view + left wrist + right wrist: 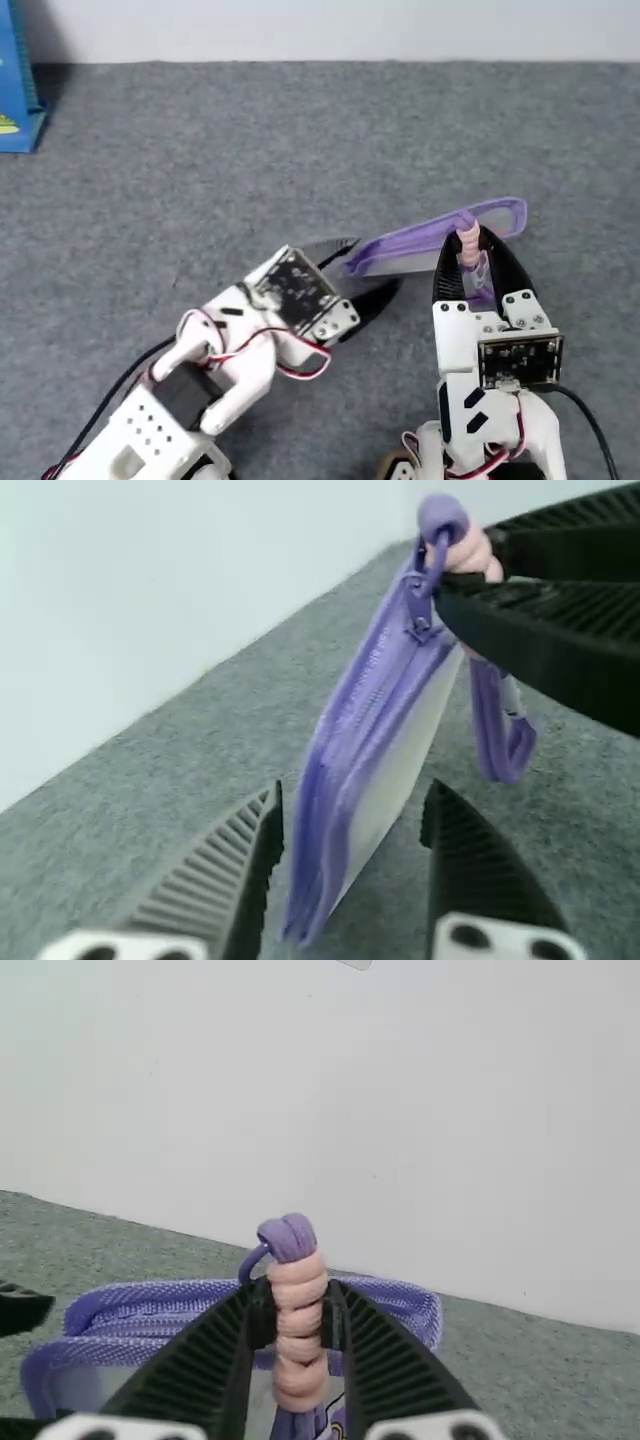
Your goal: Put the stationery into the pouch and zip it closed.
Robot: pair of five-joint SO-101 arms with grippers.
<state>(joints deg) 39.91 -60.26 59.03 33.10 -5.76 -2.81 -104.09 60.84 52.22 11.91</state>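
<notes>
A purple zip pouch [430,238] with a clear side is held up off the grey mat, tilted on edge. My right gripper [474,258] is shut on the pink coiled zip pull [468,240] partway along the pouch's zip. In the right wrist view that pink coiled zip pull [297,1330] is pinched between the fingers of the right gripper [297,1312], a purple loop on top. My left gripper [355,270] stands open, straddling the pouch's left end. The left wrist view shows the pouch [370,740] hanging between the left gripper's [350,870] spread jaws. No loose stationery is visible.
A blue box [18,90] stands at the far left edge by the white wall. Grey mat [200,160] spreads open behind and left of the arms. A purple wrist strap [500,750] dangles from the pouch near the right gripper.
</notes>
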